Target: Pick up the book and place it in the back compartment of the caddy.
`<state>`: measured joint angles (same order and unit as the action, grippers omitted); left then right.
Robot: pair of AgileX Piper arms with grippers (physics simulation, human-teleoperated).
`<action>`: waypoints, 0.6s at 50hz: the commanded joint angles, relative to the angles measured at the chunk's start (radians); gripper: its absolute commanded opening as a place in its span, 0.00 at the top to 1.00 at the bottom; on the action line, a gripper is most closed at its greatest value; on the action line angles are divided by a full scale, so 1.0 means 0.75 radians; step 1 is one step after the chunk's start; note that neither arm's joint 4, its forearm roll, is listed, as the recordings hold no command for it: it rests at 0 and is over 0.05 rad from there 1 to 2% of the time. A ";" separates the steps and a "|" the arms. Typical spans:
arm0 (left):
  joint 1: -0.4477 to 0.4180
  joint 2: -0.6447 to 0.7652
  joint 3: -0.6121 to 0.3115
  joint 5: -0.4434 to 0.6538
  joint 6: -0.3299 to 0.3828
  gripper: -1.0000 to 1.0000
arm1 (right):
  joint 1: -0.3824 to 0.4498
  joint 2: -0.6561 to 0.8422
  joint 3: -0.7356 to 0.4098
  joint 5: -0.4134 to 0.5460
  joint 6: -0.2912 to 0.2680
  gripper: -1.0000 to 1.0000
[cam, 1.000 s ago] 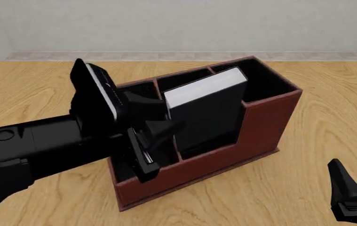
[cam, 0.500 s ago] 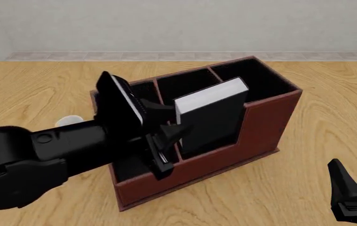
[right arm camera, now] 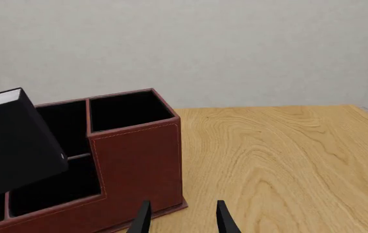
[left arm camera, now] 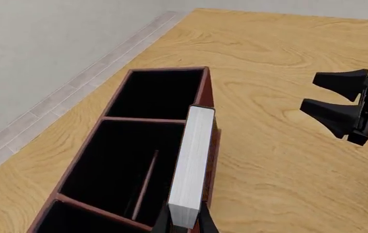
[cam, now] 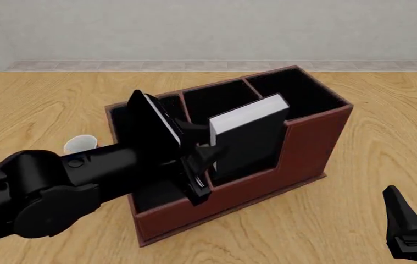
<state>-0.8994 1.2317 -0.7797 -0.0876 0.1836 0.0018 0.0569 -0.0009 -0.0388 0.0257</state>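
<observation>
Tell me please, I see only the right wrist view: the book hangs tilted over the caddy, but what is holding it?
Observer: The left gripper holds it. In the left wrist view, the book has one end pinched between its fingers.
Operator: On which side of the thin divider is it?
Observer: It is between the divider and the lowered wall of the caddy, lying along that wall.
Operator: Is anything else nearby?
Observer: Yes. In the front view, the white rim of a cup shows beyond the left arm.
</observation>
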 commanded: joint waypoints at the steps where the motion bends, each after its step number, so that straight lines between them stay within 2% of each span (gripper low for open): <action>1: 0.048 0.037 -0.025 -0.051 0.036 1.00 | 0.000 0.000 0.000 0.000 0.000 0.00; 30: 0.107 0.091 -0.002 -0.120 0.032 1.00 | 0.000 0.000 0.000 0.000 0.000 0.00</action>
<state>-0.8294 1.2900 -0.7713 -0.1554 0.1867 0.0018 0.0569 -0.0009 -0.0387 0.0257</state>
